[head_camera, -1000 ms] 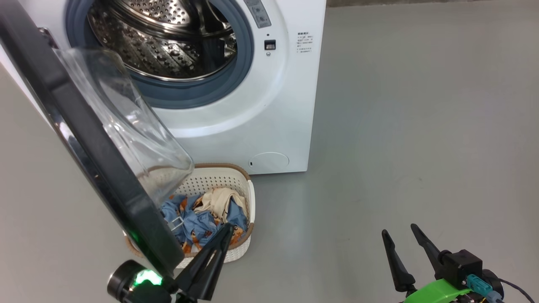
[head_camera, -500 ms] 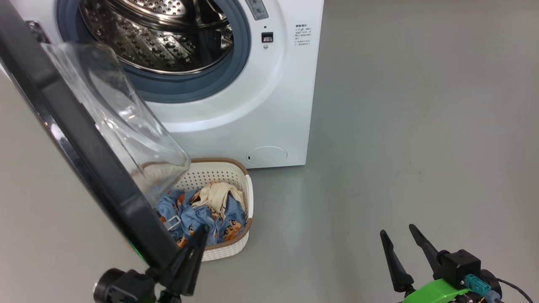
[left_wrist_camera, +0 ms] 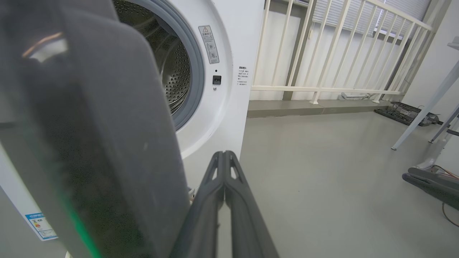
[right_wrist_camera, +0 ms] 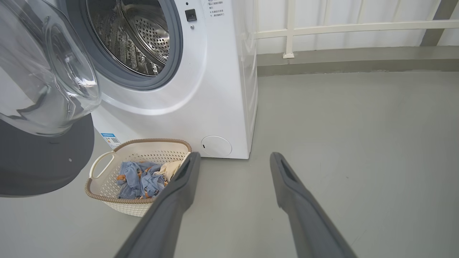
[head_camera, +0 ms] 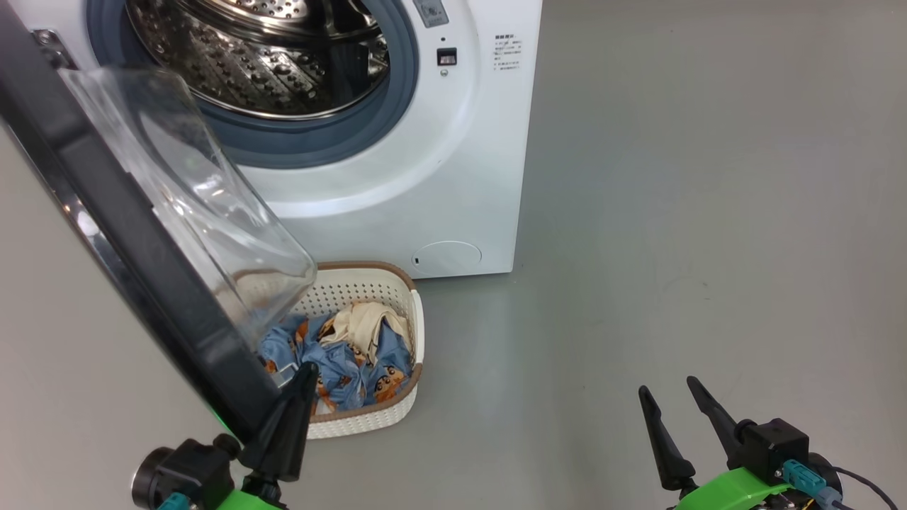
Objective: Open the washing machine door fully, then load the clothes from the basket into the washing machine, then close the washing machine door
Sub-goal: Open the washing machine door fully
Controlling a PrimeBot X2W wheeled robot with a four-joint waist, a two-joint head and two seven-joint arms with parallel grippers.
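Since a second ago your left gripper (head_camera: pixel 307 370), shut and empty, slid left beside the opened door (head_camera: pixel 163 283); the clothes (head_camera: pixel 347 354) lie unloaded in the basket (head_camera: pixel 418 333) under it. Your right gripper (head_camera: pixel 666 386) gapes, empty.

Black-rimmed washing machine door (head_camera: pixel 134 248) open, overhanging basket (head_camera: pixel 368 421); blue, cream clothes (head_camera: pixel 347 358) heaped in basket before washing machine (head_camera: pixel 453 177).

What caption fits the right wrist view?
Right gripper, fingers apart, faces the washing machine; clothes sit in the basket near the open door.
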